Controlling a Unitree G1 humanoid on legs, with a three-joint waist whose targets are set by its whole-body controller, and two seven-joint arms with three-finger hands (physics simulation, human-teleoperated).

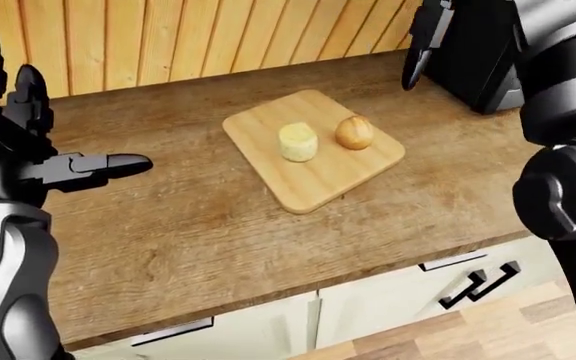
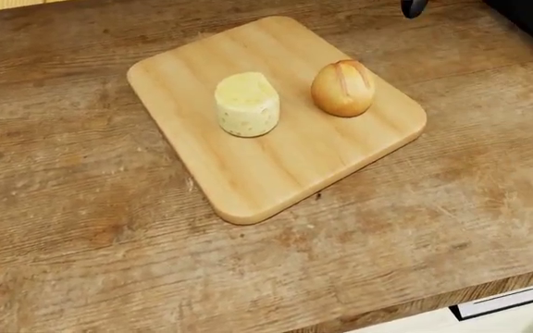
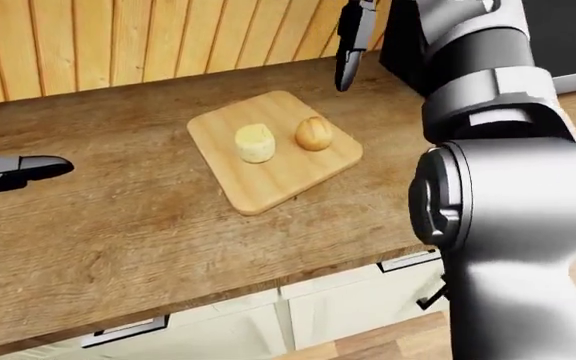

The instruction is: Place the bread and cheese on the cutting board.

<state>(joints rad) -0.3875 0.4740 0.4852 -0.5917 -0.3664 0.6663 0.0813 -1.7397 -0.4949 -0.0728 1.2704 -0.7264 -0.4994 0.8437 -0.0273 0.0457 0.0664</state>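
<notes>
Both the bread (image 2: 342, 88) and cheese (image 2: 246, 104) are set on the cutting board (image 2: 276, 173), and could be knocked off if the spread, empty left hand (image 1: 63, 161) or right hand (image 3: 351, 41) is swung low.

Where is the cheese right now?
In the head view, the cheese stands on the cutting board, left of the bread, not touching it.

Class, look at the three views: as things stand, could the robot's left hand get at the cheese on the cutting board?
Probably yes. The left hand hovers open over bare counter, left of the cutting board. Nothing stands between it and the cheese; the bread lies beyond.
</notes>
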